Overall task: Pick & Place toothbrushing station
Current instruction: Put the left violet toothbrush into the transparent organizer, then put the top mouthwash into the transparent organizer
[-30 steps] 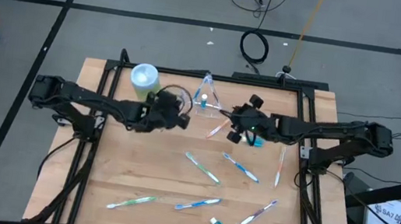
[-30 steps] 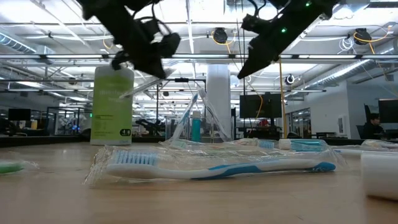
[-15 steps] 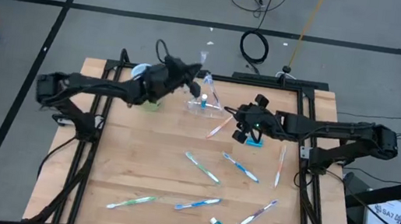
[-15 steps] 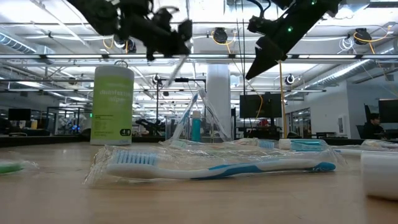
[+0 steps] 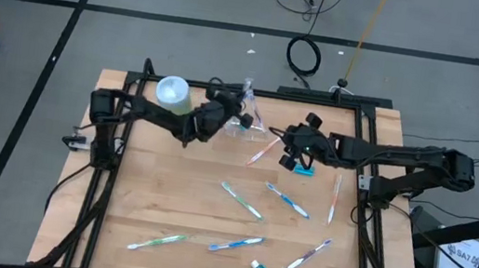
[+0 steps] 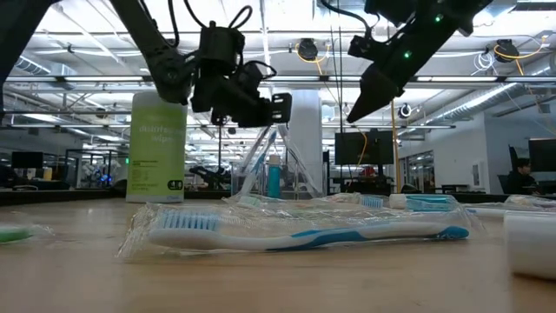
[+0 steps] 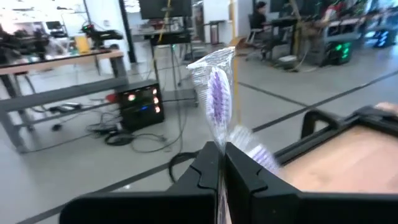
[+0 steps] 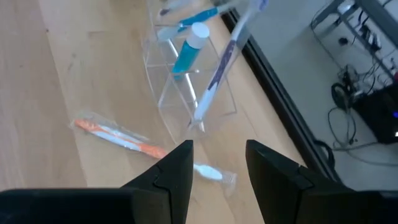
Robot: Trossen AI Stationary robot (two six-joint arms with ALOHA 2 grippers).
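Wrapped purple-bristled toothbrush (image 7: 217, 93) sits clamped in your left gripper (image 5: 224, 113), just above the clear plastic cup (image 5: 245, 127) at the wooden counter's (image 5: 165, 199) far edge. Your right gripper (image 5: 292, 151) hovers nearby, fingers apart, empty.

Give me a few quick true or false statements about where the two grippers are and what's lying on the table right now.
1. The left gripper is shut on a wrapped toothbrush. True.
2. The right gripper is clamped on the orange toothbrush. False: its fingers stand open with nothing between them, and that toothbrush lies on the table.
3. The clear cup holds a blue tube. True.
4. The green canister lies tipped over at the table's front edge. False: it stands upright near the back edge, beside the left arm.
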